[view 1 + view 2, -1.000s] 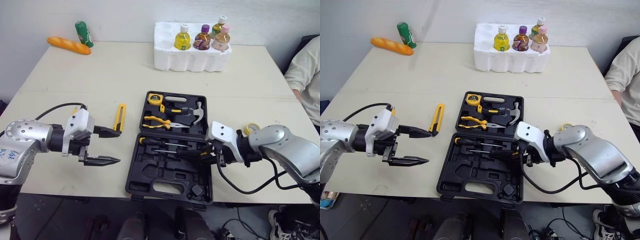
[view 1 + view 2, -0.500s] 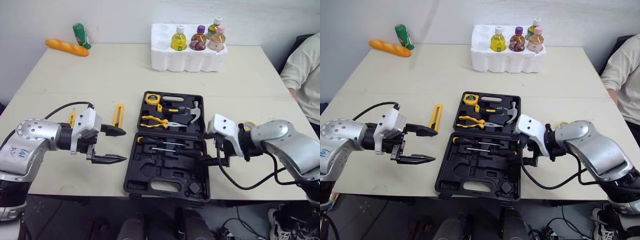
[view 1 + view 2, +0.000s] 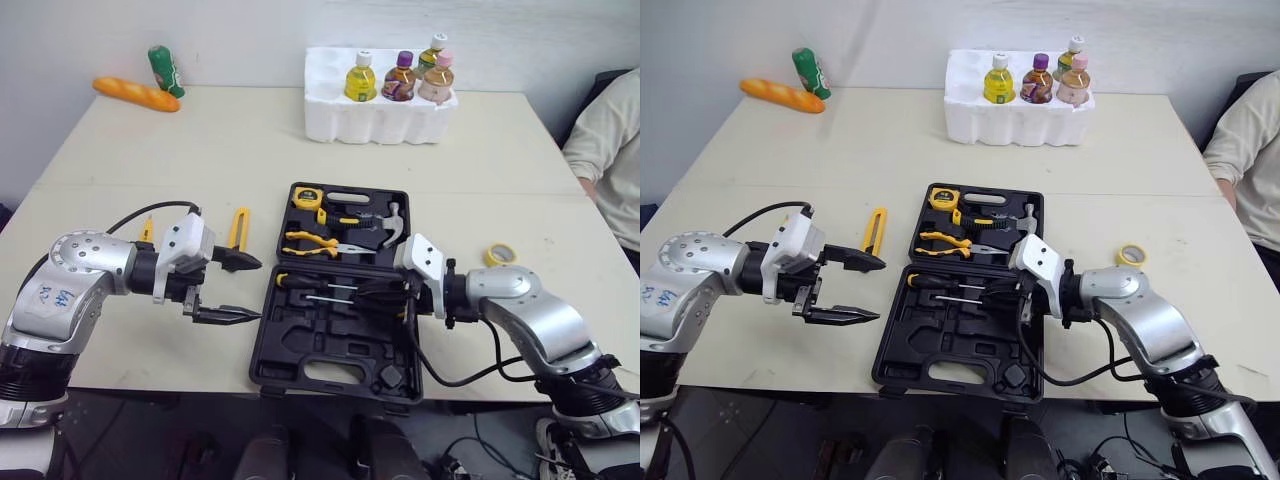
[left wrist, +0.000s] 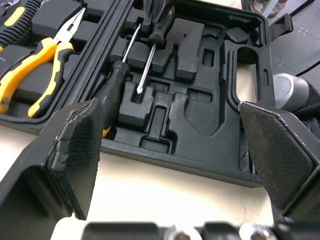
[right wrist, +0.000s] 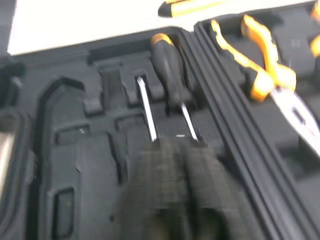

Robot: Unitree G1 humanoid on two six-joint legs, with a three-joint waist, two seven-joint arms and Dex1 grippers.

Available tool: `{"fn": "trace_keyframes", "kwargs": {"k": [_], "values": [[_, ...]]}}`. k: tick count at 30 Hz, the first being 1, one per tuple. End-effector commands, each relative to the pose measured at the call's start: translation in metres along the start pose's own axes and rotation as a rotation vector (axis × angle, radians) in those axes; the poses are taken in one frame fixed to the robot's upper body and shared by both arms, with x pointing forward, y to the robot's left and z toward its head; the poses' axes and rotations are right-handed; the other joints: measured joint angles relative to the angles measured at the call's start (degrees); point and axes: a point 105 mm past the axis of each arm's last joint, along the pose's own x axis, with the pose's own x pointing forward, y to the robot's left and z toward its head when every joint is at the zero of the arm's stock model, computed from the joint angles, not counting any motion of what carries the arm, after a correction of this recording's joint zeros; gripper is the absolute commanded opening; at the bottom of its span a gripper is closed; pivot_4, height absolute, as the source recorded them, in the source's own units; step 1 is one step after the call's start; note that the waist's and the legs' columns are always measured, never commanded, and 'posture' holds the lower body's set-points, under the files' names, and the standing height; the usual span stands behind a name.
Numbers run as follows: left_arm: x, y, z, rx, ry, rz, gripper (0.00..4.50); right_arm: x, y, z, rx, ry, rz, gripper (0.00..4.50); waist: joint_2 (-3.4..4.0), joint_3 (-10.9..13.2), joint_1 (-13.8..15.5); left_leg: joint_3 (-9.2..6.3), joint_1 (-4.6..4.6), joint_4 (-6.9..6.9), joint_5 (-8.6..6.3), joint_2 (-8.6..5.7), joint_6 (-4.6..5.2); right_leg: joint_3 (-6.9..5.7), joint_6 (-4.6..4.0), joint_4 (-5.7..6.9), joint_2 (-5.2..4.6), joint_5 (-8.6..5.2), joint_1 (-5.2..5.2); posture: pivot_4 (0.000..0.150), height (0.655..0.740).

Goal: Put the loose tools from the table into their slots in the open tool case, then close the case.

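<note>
Claw on left gapes beside open tool case.

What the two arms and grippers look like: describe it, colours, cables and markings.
The left arm and right arm have rounded silver-grey shells, each with a looping black cable and a white housing at the wrist. The left gripper has two black pointed fingers with cross-hatched pads. The right gripper is black too. A white sticker with blue handwriting sits on the left arm.
</note>
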Motion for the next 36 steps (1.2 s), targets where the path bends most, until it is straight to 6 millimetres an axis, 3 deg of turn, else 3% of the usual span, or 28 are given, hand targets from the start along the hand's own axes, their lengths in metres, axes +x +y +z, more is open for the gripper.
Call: {"fn": "trace_keyframes", "kwargs": {"k": [1,14,20,24,31,36], "values": [[-0.003,0.002,0.005,0.034,0.000,0.005,4.50,-0.001,-0.002,-0.002,-0.016,0.004,-0.007,0.04,0.00,0.0,0.0,0.00,0.00,0.00,0.00,0.00,-0.01,0.00,0.00,0.02,0.00,0.00,0.00,0.150,0.7367],[-0.001,0.006,0.002,0.045,0.003,0.017,4.50,0.005,0.010,-0.064,0.065,0.226,0.005,0.04,-0.11,-0.1,0.1,-0.02,0.22,0.00,-0.01,0.02,-0.02,0.00,0.00,-0.01,0.00,0.00,0.20,0.150,0.7367],[0.000,0.007,0.001,0.048,0.004,0.016,4.50,0.001,0.015,-0.089,0.040,0.328,0.003,0.04,-0.50,-0.5,0.1,-0.08,0.39,-0.02,-0.05,0.04,-0.07,0.02,-0.02,-0.14,-0.03,-0.01,0.33,0.150,0.7367],[0.005,0.011,0.000,0.051,-0.002,0.016,4.50,0.002,0.016,-0.079,0.043,0.279,-0.005,0.04,-0.81,-0.9,0.3,-0.18,0.43,-0.02,-0.08,0.03,-0.07,0.01,-0.04,-0.31,-0.08,-0.02,0.40,0.150,0.7367],[0.009,0.012,0.001,0.058,-0.012,-0.003,4.50,0.005,0.012,-0.033,-0.010,0.044,-0.042,0.04,-0.82,-0.9,0.2,-0.20,0.32,-0.11,-0.14,0.04,-0.12,0.01,-0.07,-0.34,-0.09,-0.04,0.29,0.150,0.7367],[0.011,0.013,0.001,0.061,-0.013,-0.010,4.50,0.006,0.001,-0.011,0.034,-0.090,-0.095,0.04,-0.62,-0.8,-0.2,-0.14,0.31,-0.10,-0.10,0.04,-0.11,0.02,-0.07,-0.24,-0.08,-0.04,0.23,0.150,0.7367]]}}
